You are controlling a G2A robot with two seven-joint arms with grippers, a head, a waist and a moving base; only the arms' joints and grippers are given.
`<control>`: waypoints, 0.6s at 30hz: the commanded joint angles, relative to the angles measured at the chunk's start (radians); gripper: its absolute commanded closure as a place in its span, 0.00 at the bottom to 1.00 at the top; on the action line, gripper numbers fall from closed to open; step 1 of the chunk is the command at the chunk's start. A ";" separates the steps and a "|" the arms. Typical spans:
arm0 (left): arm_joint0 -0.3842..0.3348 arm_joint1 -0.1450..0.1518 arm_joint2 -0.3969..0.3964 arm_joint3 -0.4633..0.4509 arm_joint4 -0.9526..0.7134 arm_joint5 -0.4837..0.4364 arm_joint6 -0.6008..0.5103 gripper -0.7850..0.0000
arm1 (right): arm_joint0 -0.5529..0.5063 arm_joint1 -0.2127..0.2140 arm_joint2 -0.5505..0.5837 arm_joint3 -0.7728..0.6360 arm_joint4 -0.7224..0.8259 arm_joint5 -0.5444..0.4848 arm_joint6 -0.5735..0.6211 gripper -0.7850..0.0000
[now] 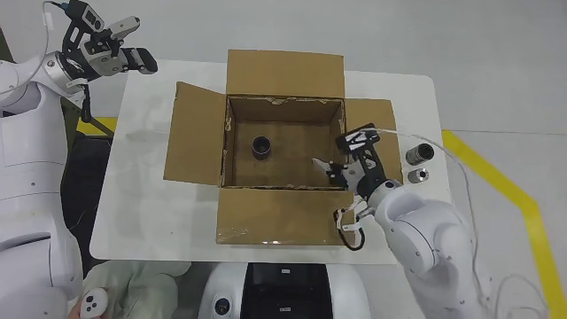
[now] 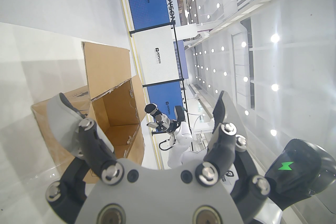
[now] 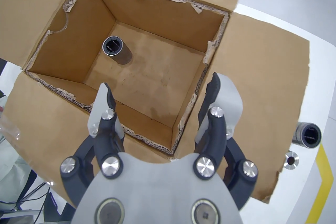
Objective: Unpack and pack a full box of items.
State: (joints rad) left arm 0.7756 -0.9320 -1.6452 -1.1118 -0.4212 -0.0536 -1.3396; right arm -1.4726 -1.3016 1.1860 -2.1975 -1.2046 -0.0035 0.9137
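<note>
Flaps spread wide, a cardboard box [image 1: 283, 73] [image 3: 168, 25] sits open on a white table [image 1: 142, 195], with one dark metal cylinder [image 1: 262, 148] [image 3: 115, 49] standing upright on its floor. The right gripper [image 1: 341, 152] [image 3: 160, 84] hangs over the box's near right corner, jaws released and holding nothing. The left gripper [image 1: 135, 42] [image 2: 141, 96], likewise spread and bare, is raised at the table's far left corner. A larger silver cylinder [image 1: 420, 153] [image 3: 307, 131] and a smaller silver cylinder [image 1: 417, 175] [image 3: 292, 160] rest on the table just beyond the right flap.

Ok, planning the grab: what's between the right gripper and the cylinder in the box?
Nothing but bare box floor lies between the right gripper and the cylinder, as the right wrist view shows.
</note>
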 commanded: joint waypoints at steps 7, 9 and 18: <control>0.000 0.000 0.000 0.000 0.000 0.000 0.000 0.00 | 0.235 -0.026 -0.142 0.191 0.077 -0.061 0.044 0.23; 0.000 0.000 0.000 0.000 0.000 0.000 0.000 0.00 | 0.282 -0.034 -0.177 0.233 0.093 -0.064 0.053 0.23; 0.000 0.000 0.000 0.000 0.000 0.000 0.000 0.00 | 0.428 -0.064 -0.286 0.394 0.167 -0.098 0.062 0.22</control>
State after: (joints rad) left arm 0.7756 -0.9320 -1.6452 -1.1118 -0.4212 -0.0536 -1.3396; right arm -1.0612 -1.3616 0.9133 -1.8290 -1.0473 -0.0973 0.9752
